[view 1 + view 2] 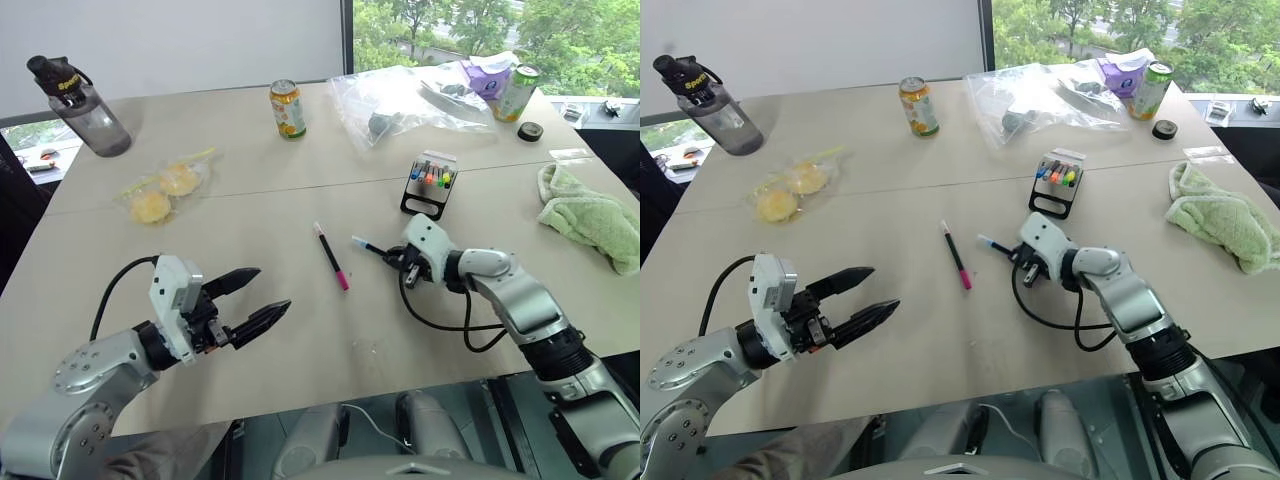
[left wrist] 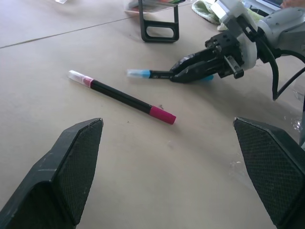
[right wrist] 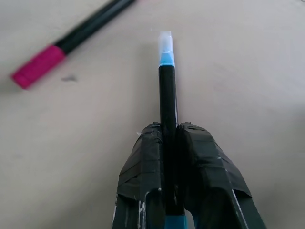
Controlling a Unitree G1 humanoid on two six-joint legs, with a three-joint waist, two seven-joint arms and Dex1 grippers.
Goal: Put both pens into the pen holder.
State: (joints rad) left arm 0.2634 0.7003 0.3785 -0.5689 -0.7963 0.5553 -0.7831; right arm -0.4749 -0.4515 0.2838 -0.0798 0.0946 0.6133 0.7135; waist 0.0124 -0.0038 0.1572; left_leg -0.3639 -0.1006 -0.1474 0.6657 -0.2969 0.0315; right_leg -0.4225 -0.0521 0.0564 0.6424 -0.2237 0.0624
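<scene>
The desk (image 1: 300, 330) carries it all. Left tool (image 1: 250, 300) hangs over the near edge, fingers spread wide, nothing in them. Right tool (image 1: 397, 258) is clenched on the blue-ended pen (image 3: 167, 90) mid-desk. Pen holder (image 1: 430, 185) stands just beyond, toward the far edge; pink-ended pen (image 1: 332, 257) lies beside the right tool.

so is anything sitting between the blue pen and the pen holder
Nothing visible. The right end effector is shut on the blue-ended pen, and only bare table lies between it and the pen holder just beyond. The pink-ended pen lies off to the side.
</scene>
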